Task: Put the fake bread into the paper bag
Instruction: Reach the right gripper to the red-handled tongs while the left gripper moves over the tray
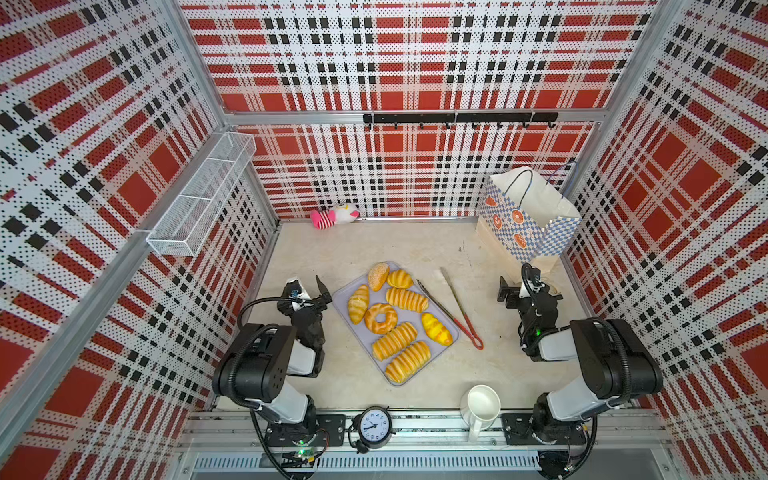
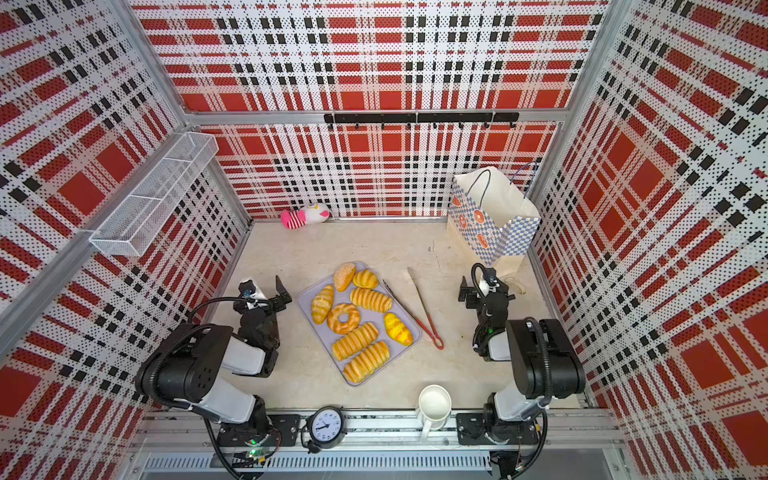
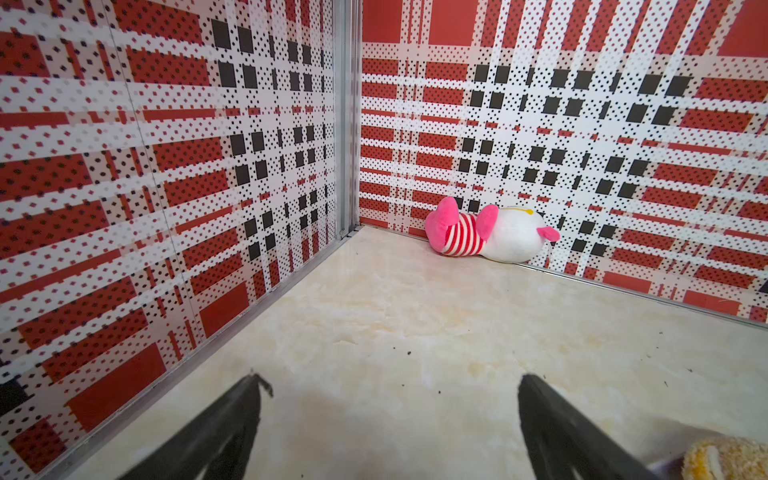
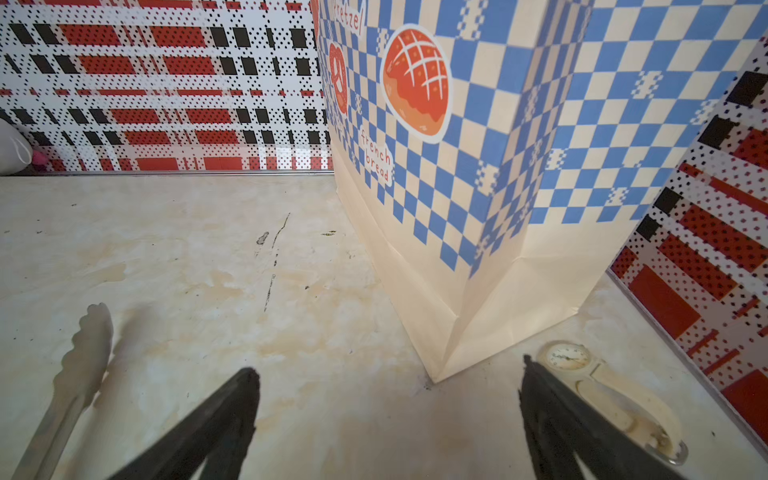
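Seen from above: a two-armed robot in a booth with red, black and white plaid walls.

Nearest of all, in front of the tray (image 1: 341, 297), a small round clock (image 1: 375, 427) and a white jug (image 1: 481, 405) stand by the front rail. The clock is roughly in line with the tray and the jug is to its right. One arm rises on each side of the tray.

The lavender tray lies slantwise in the middle of the cream counter (image 1: 374, 245). All eight pieces of glossy golden fake bread (image 1: 406, 299) lie on it. They are ridged loaves, croissants, a ring doughnut (image 1: 380, 318) at the centre and a seeded bun (image 1: 378, 276) at the tray's far corner.

Just beside the tray's right edge lie tongs (image 4: 87, 336) with red handles, their arms spread.

The left hand (image 3: 390, 382) is just left of the tray's left corner, fingers spread wide and grasping nothing. The right hand (image 4: 388, 374) is well to the right of the tray, past the tongs. It too is released wide and empty, and faces the base of the paper bag (image 1: 523, 224).

The paper bag has blue-and-cream checks and orange pastry prints. It stands upright with its mouth open, beyond the tray to the right, in the far right corner. A pale wristwatch (image 4: 567, 357) lies just beside the bag's near corner.

Beyond the tray to the left, a pink-and-white plush toy (image 1: 334, 216) lies against the back wall. Higher up, a white wire basket (image 1: 199, 203) hangs on the left wall and a black hook rail (image 1: 459, 117) on the back wall.
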### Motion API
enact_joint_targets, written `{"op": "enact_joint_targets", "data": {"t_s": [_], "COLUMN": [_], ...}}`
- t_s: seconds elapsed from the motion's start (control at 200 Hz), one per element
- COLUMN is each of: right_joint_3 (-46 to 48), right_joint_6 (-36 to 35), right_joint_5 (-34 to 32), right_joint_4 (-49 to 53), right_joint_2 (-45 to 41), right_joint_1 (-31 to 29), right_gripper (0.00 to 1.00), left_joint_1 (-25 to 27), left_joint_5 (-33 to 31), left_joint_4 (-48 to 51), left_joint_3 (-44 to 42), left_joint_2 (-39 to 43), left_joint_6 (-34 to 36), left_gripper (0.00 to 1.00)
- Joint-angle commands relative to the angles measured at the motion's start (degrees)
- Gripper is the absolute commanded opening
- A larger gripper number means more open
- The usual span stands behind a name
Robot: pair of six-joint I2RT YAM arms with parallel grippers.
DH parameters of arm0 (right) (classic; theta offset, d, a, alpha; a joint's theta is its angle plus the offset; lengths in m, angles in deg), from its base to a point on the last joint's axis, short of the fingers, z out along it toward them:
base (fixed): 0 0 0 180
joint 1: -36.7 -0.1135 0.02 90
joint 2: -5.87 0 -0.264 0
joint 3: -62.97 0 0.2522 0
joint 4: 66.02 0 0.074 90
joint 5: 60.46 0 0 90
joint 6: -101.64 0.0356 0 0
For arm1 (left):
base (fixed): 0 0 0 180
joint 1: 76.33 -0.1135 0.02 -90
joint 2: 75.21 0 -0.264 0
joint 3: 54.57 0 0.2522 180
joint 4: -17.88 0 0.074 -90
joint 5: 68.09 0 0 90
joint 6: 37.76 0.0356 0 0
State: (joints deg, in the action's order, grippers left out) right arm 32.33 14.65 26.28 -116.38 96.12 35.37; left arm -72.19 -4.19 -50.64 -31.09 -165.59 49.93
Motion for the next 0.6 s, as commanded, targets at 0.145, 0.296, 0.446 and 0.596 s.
{"op": "enact_joint_targets", "data": {"t_s": [0.145,0.296,0.446,0.596], "right_joint_3": [-0.1,-0.1,-0.2,-0.3], "right_joint_6": [-0.2,-0.3,-0.2,-0.2], "right_joint_5": [-0.2,-0.2,-0.1,-0.1], "right_joint_4": [-1.4,-1.3,-1.3,-1.1], "right_joint_2": [-0.2,-0.3,-0.3,-0.2], "right_joint_1": [-0.3,-0.3,-0.3,-0.3], "right_gripper": [1.00,1.00,1.00,1.00], "left_joint_1": [-0.2,-1.1,-1.7,-1.9], "left_joint_5": [0.1,2.2,3.6,3.6], "left_joint_4": [-2.0,-0.7,-0.1,-0.1], "left_joint_3": [0.7,1.2,1.4,1.4], "left_joint_2": [-0.3,-0.2,0.0,0.0], "left_joint_6": [0.7,0.3,-0.2,-0.1], "left_gripper": [0.98,0.98,0.98,0.98]}}
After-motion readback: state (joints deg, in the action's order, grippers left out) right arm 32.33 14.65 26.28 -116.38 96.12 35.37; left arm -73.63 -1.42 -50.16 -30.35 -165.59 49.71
